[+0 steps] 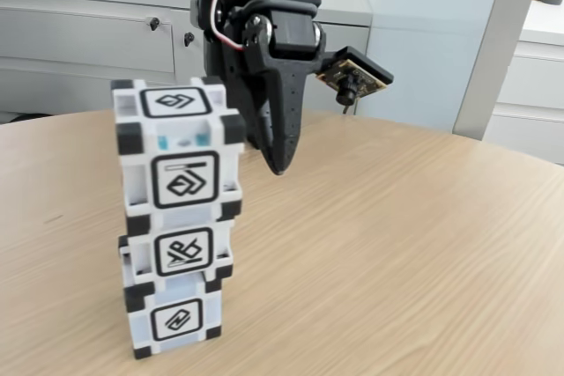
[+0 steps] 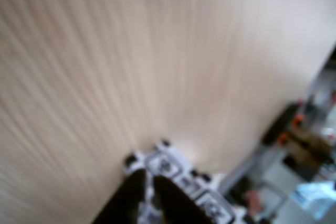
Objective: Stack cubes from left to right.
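Fixed view: three-cube stack upright near desk's front edge, hand just right, behind, fingers pressed together, empty.

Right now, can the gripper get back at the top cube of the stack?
Probably yes: the gripper hangs just behind the top cube, and nothing stands between them on the table.

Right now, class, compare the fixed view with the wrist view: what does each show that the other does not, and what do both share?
Fixed view alone: the whole stack of three cubes standing upright, top cube, middle cube, bottom cube, with the grey cabinets behind. Wrist view alone: blurred dark clutter with orange parts beyond the table edge. Shared: the wooden table, the cubes, and the black tool beside the stack.
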Controlling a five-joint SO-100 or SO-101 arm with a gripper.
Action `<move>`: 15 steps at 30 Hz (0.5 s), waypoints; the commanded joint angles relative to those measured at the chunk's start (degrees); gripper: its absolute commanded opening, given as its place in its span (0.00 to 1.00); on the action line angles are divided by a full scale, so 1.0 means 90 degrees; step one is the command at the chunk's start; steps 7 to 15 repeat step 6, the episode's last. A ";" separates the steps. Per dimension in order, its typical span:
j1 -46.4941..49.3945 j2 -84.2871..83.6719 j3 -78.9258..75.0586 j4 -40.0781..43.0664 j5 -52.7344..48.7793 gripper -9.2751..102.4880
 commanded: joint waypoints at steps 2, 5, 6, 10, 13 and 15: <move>0.0039 -0.0020 -0.0088 0.0020 0.0059 0.08; 0.0000 -0.0020 -0.0088 0.0020 0.0020 0.08; 0.0000 -0.0020 -0.0088 0.0020 0.0020 0.08; 0.0000 -0.0020 -0.0088 0.0020 0.0020 0.08; 0.0000 -0.0020 -0.0088 0.0020 0.0020 0.08; 0.0000 -0.0020 -0.0088 0.0020 0.0020 0.08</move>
